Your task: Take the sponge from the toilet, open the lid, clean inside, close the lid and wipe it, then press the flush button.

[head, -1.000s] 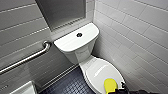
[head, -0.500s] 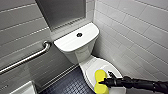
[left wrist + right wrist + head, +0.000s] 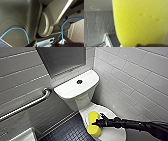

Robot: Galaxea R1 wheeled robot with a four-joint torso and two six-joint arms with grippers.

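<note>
The white toilet stands against the tiled wall, with the small dark flush button in the middle of its tank cover. Its glossy white lid looks down over the bowl. My right gripper reaches in from the right and is shut on the bright yellow sponge, which it holds against the lid's left edge. Close to the right wrist camera, the sponge hides the fingers. My left gripper is open and I see nothing in it.
A metal grab bar runs along the left wall. Dark textured floor lies left of the bowl, with a white fixture at the lower left. A tiled wall stands close on the right.
My right gripper has carried the sponge a little to the left, toward the lid's edge. More of the sponge's face shows now than a second ago.
</note>
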